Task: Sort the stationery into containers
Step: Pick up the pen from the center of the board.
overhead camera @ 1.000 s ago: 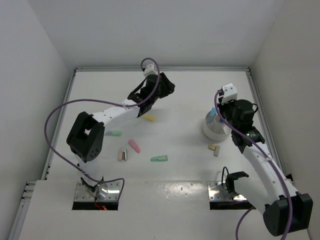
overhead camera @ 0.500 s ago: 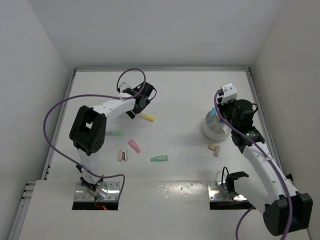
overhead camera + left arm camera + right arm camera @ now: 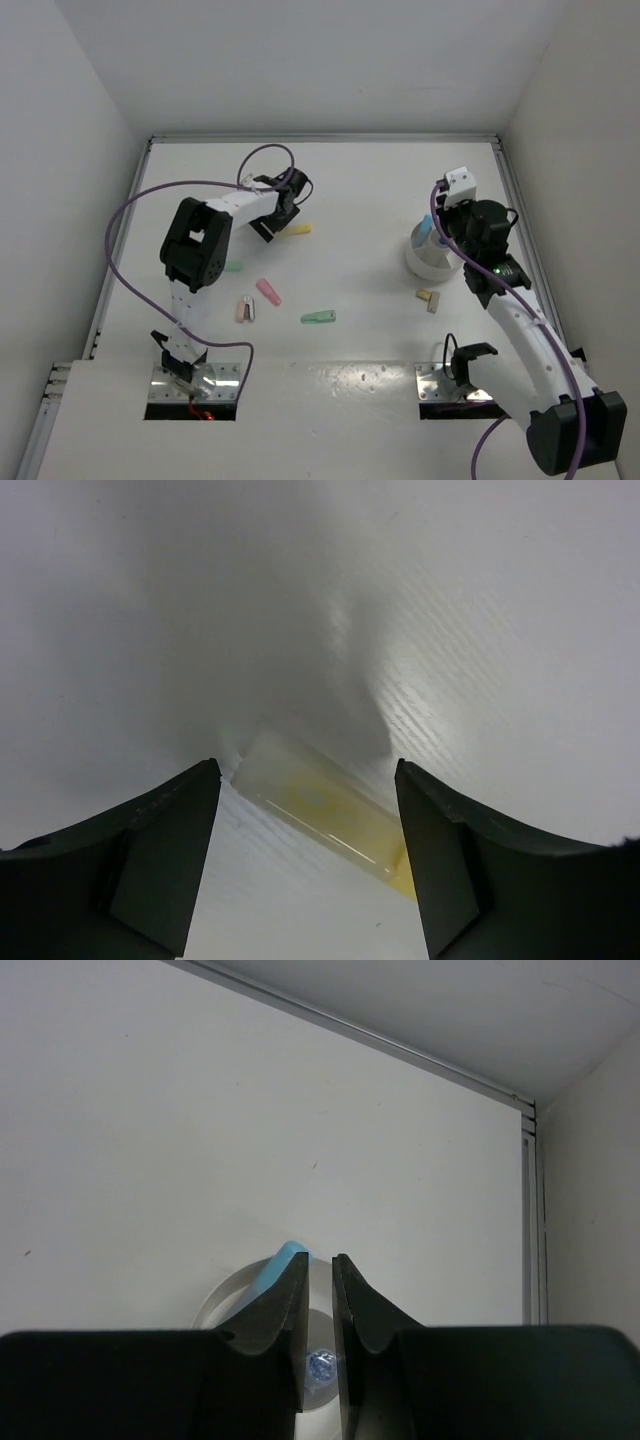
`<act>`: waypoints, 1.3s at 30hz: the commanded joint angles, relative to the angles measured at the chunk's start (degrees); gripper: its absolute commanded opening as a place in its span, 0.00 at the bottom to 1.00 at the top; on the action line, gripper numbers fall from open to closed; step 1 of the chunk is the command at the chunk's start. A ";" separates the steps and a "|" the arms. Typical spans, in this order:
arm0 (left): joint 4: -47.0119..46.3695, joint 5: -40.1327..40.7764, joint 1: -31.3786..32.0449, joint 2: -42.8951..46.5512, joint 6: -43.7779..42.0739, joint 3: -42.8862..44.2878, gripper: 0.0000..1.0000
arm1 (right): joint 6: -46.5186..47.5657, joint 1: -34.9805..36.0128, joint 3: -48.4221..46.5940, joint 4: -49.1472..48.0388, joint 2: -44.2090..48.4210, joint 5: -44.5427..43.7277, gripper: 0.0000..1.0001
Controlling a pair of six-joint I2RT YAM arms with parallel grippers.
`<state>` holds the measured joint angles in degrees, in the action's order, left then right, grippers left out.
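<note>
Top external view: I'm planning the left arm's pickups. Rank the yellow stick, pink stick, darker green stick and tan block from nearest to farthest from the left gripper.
From the left gripper:
1. yellow stick, right at its fingers.
2. pink stick, closer to the arm bases.
3. darker green stick, mid-table, closer still to the bases.
4. tan block, far right, beside the white tub.

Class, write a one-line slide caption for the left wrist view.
Left gripper, jaws open, poised over a pale yellow stick lying on the white table.
</note>
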<state>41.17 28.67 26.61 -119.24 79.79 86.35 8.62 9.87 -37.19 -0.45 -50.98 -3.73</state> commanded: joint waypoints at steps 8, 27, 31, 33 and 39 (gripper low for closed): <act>1.19 -1.59 -0.33 -1.78 0.63 4.01 0.76 | 0.17 -0.20 0.54 -2.45 0.88 0.39 0.15; 6.28 -7.75 0.28 -10.13 5.99 11.11 0.70 | -0.36 -0.20 0.54 -2.45 1.94 0.39 0.15; 11.30 -5.73 0.28 -9.97 5.47 13.06 0.70 | -0.36 -0.20 0.54 -2.45 2.47 0.39 0.15; 11.30 -4.24 0.28 -8.73 5.47 10.25 0.67 | -0.36 -0.20 0.54 -2.45 3.07 0.39 0.14; 11.92 -3.70 0.28 -7.50 4.85 4.01 0.56 | -0.89 -0.20 0.02 -1.93 4.14 1.62 0.14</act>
<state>48.88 26.09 26.94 -125.01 84.12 94.96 8.56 9.87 -36.73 -0.40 -47.94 -3.38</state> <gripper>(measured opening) 0.579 0.142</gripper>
